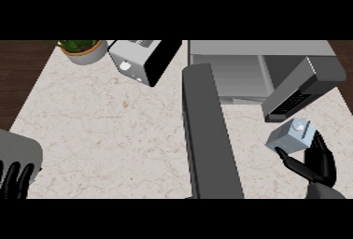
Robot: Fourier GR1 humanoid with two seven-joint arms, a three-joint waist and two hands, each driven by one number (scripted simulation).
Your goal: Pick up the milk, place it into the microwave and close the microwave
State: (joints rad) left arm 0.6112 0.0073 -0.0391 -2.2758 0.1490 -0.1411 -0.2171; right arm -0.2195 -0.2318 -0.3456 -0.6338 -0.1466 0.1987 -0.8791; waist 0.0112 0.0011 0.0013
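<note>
— At the left edge, what is that?
— The left hand, fingers straight, resting.
— And past the open microwave door?
— The right hand curls round the milk, on the counter.

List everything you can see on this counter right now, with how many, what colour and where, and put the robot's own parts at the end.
counter: one, pale speckled stone, fills most of the view
potted plant: one, green leaves in a light grey pot, far left corner
toaster: one, silver and black, far side beside the plant
microwave: one, grey, far right, open
microwave door: one, dark grey, swung out toward the near edge at the middle
milk carton: one, pale blue-grey with a white cap, near right
left hand: one, black, lower left edge, fingers up, resting
right hand: one, black, lower right, fingers curled round the milk carton
</note>
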